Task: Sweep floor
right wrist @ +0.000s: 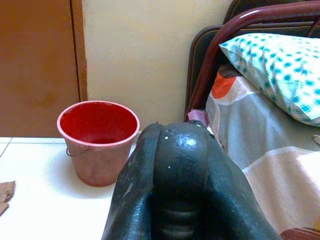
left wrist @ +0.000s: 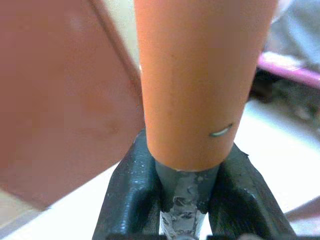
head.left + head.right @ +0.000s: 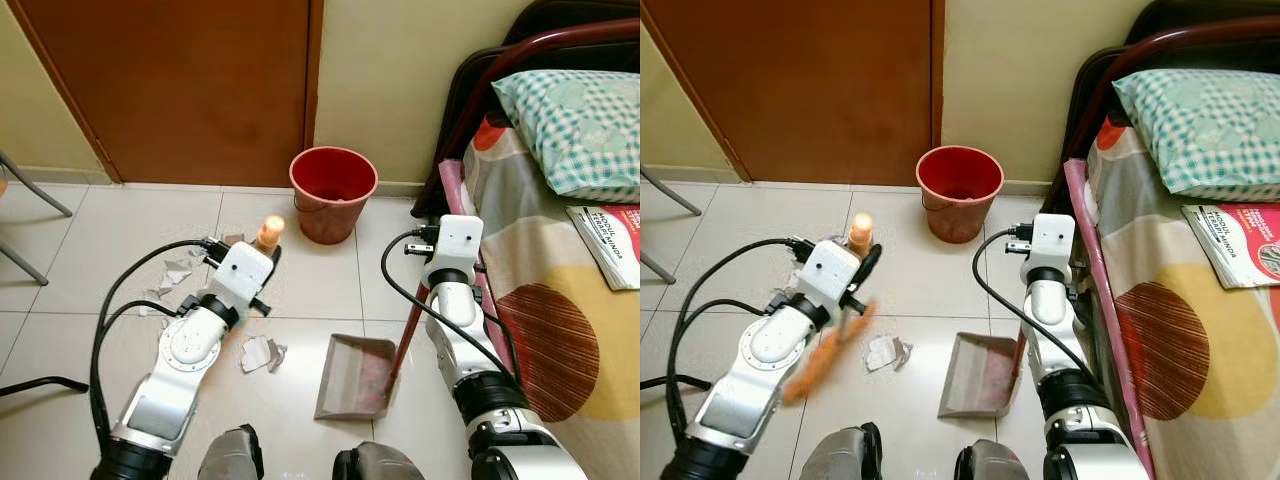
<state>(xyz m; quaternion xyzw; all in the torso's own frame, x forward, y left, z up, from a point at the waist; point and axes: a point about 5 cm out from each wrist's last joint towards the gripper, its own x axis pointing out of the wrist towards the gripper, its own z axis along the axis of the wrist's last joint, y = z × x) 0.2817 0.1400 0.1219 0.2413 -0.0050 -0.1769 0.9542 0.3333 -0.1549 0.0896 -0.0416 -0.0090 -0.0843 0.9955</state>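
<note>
My left gripper (image 2: 187, 167) is shut on the orange broom handle (image 2: 200, 80), whose top end (image 3: 268, 231) pokes up past the wrist. The broom's blurred orange bristles (image 3: 827, 352) hang beside my left forearm. Crumpled paper scraps (image 3: 261, 353) lie on the tiles just left of a grey-brown dustpan (image 3: 354, 377). More scraps (image 3: 176, 271) lie further left. The dustpan's dark red handle (image 3: 406, 335) rises to my right arm, where my right gripper (image 1: 180, 145) is shut on it. A red bucket (image 3: 333, 190) stands by the wall ahead.
A bed (image 3: 560, 330) with a patterned sheet, a checked pillow (image 3: 580, 125) and a red booklet (image 3: 610, 245) runs along the right. A brown door (image 3: 180, 80) is ahead on the left. Chair legs (image 3: 30, 200) stand at far left. My feet (image 3: 235, 455) are below.
</note>
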